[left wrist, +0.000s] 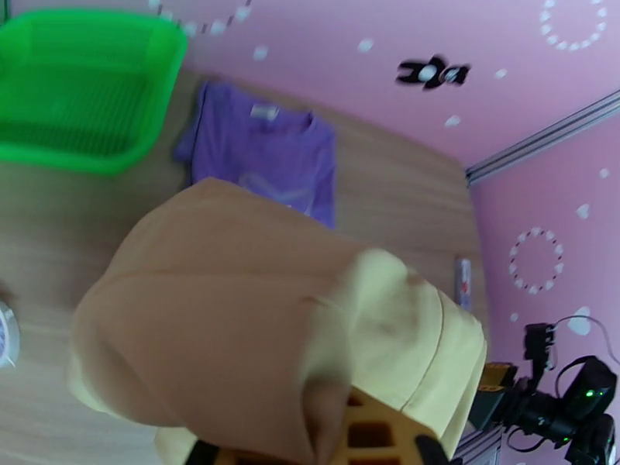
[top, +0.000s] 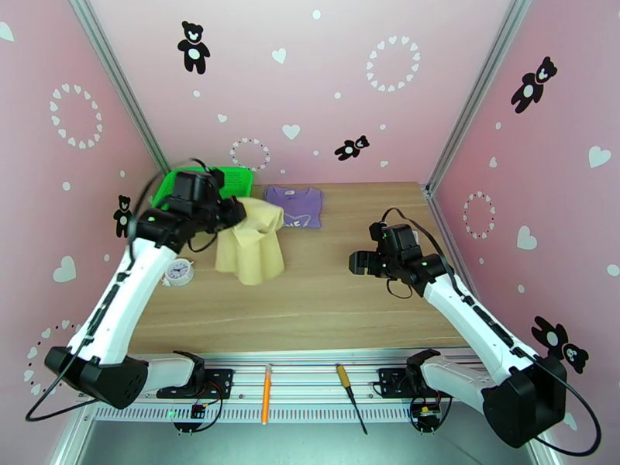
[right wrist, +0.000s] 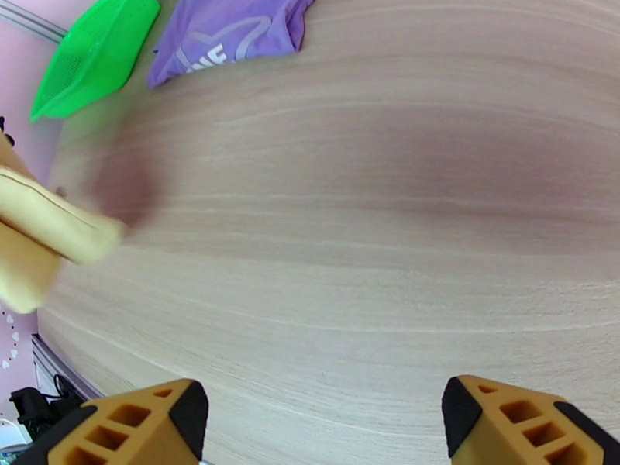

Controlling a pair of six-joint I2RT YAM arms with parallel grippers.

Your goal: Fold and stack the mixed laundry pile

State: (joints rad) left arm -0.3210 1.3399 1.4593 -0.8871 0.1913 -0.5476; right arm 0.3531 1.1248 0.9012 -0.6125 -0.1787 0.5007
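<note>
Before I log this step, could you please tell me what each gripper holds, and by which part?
The left gripper pinches the tan shirt by a bunched top fold; the right gripper holds nothing.

From above I see a light wood-grain table [top: 325,304], its grain running from 9 to 3 o'clock. In the far corner at 11 o'clock sits a green basket [top: 240,177], close to the back wall. Just beside it, toward 12 o'clock, a purple shirt [top: 298,204] lies flat along the far edge, pale print up; I can't tell whether the two touch. At 9 o'clock, near the left edge, a small white clock [top: 180,271] sits on the wood. Between clock and shirt, around 10 o'clock, a tan garment [top: 252,246] hangs bunched over the table; I can't make out whether its lower hem rests on the surface.
</note>
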